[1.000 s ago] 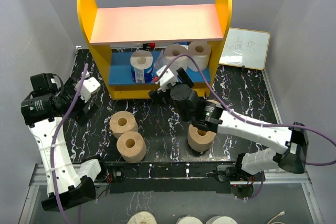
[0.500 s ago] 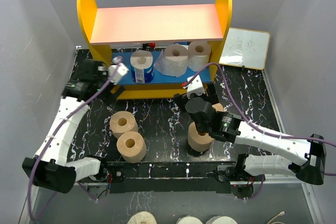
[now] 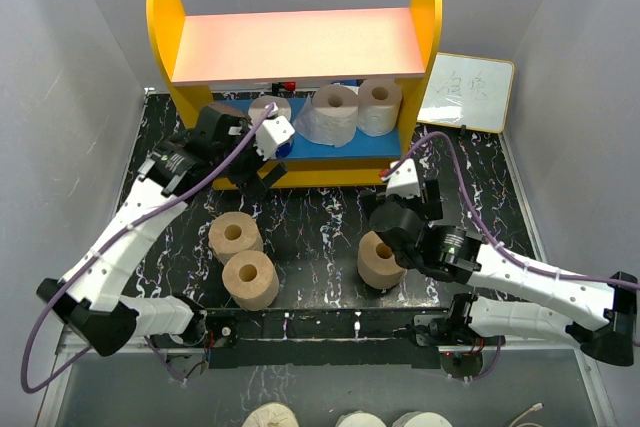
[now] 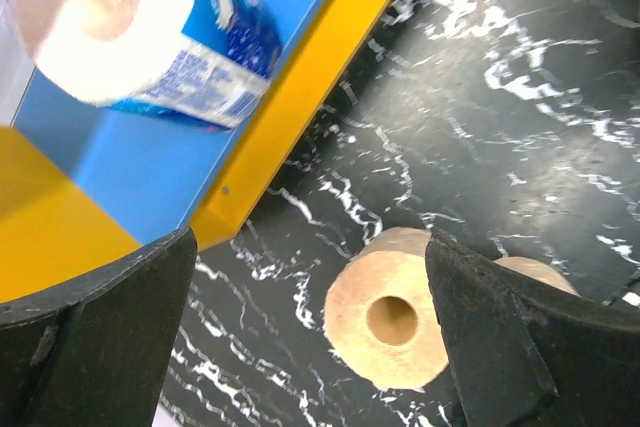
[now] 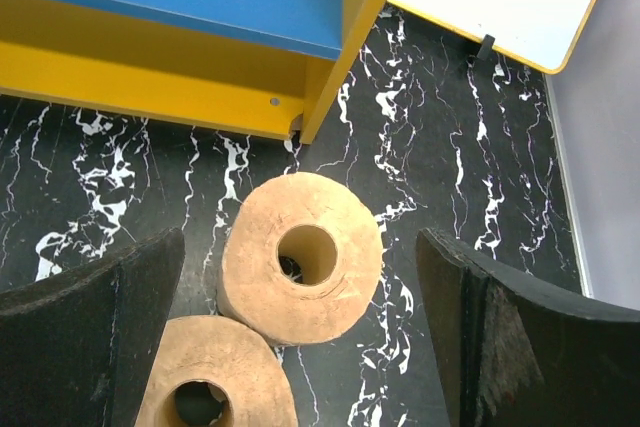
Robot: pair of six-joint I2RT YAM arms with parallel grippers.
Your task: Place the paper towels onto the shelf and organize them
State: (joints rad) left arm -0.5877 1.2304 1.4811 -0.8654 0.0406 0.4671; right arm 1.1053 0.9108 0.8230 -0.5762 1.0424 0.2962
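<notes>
The shelf stands at the back, its pink top board bare. On its blue lower board sit a blue-wrapped white roll and two white paper towels. Two tan rolls stand on the left of the table. My left gripper hangs open in front of the shelf, above a tan roll. My right gripper is open high over another tan roll, with one more touching it. Neither gripper holds anything.
A small whiteboard leans at the back right, beside the shelf's yellow side panel. The tabletop is black marble with grey walls close on both sides. Below its front edge, the tops of more rolls show.
My left arm has swung from the far left to the shelf's front. My right arm has drawn back from the shelf to above the right tan rolls. Both grippers stayed open.
</notes>
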